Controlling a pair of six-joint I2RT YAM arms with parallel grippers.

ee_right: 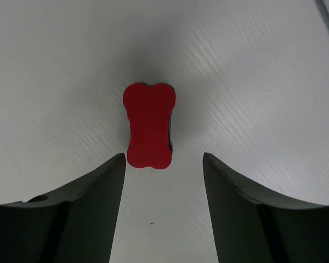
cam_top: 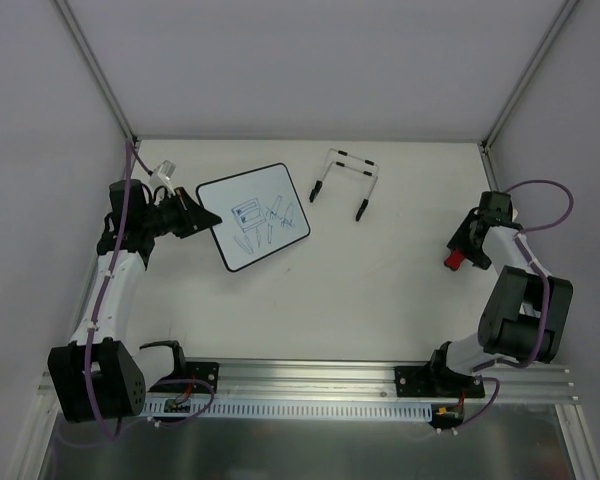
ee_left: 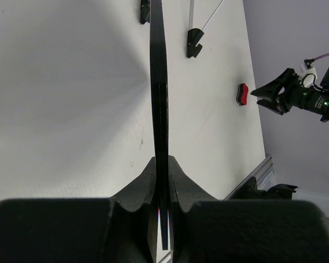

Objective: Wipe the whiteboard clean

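Note:
The whiteboard carries blue marker scribbles and sits tilted at the left of the table. My left gripper is shut on its left edge. The left wrist view shows the board edge-on as a thin black frame pinched in the left gripper. A small red bone-shaped eraser lies on the table at the right. My right gripper hovers over it, open. The eraser lies just beyond the fingertips, nearer the left finger, and nothing is between them.
A wire stand with black feet lies to the right of the whiteboard at centre back. Its feet show in the left wrist view. Grey walls close in the table on three sides. An aluminium rail runs along the near edge.

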